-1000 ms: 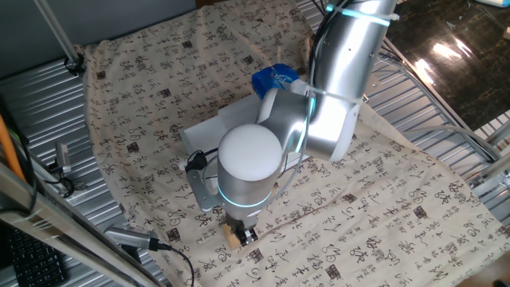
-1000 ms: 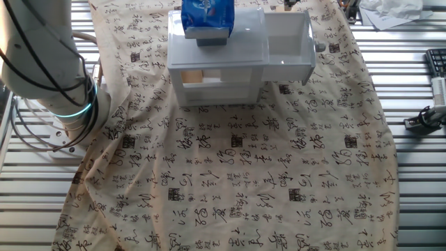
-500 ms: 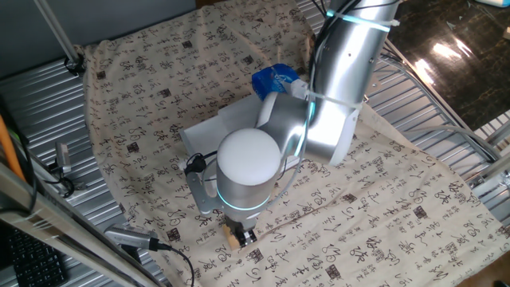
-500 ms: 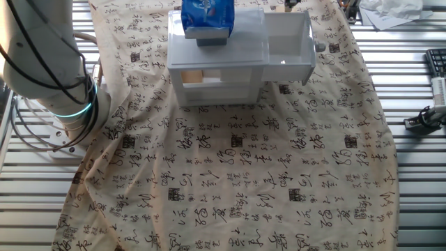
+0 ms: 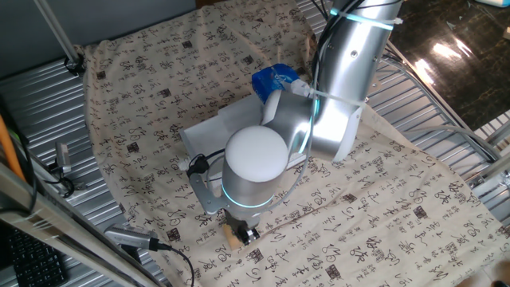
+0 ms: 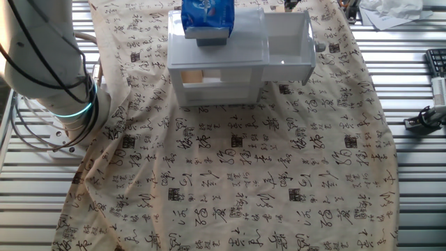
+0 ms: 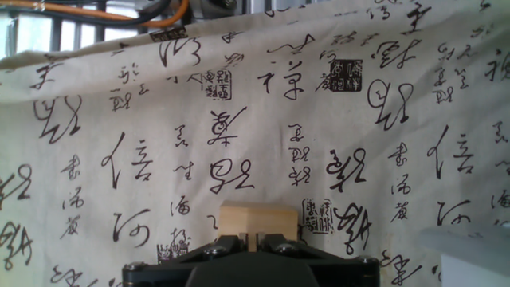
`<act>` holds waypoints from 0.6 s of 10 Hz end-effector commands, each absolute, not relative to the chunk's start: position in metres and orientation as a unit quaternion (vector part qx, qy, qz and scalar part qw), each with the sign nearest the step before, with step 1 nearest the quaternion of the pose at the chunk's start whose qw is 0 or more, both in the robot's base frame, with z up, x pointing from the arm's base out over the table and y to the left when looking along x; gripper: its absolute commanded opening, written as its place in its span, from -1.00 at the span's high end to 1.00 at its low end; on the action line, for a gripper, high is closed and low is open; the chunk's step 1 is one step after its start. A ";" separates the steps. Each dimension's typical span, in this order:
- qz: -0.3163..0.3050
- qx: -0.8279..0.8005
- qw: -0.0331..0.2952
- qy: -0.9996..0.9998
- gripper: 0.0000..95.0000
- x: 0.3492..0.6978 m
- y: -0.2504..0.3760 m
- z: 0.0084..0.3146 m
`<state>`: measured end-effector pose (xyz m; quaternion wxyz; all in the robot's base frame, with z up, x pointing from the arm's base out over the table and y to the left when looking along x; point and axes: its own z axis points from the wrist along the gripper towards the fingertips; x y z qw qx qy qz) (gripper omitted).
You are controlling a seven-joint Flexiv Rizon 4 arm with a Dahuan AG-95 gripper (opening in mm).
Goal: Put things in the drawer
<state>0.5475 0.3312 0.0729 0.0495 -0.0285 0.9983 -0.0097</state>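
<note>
The small tan block [image 5: 232, 234] is low over the printed cloth, in front of the white cabinet [image 5: 209, 131]. My gripper [image 5: 244, 233] is right at it. In the hand view the block [image 7: 255, 218] sits centred at my fingertips [image 7: 255, 241], and tan shows in the narrow gap between the two fingers, which are closed against it. In the other fixed view the upper white drawer [image 6: 289, 43] stands pulled out to the right, with its round knob [image 6: 319, 47] showing. The gripper and the block are out of that view.
A blue-and-white tissue pack [image 6: 207, 17] lies on top of the cabinet [image 6: 216, 52]. The lower drawer's tan slot [image 6: 193, 75] faces the camera. The arm's base [image 6: 70, 115] stands at the left. Ribbed metal table edges surround the cloth [image 6: 237, 174].
The arm's wrist has shifted slightly right and up over the block. The block stays at the fingertips. The cabinet, the drawer and the tissue pack have not moved.
</note>
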 end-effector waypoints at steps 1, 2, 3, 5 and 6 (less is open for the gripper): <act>-0.009 -0.018 0.049 0.999 -1.00 0.548 0.331 0.072; -0.008 -0.014 0.049 0.999 -1.00 0.548 0.331 0.072; -0.008 -0.012 0.048 0.999 -1.00 0.548 0.331 0.072; -0.009 -0.008 0.049 0.999 -1.00 0.548 0.331 0.068; -0.009 -0.007 0.049 0.999 -1.00 0.548 0.330 0.066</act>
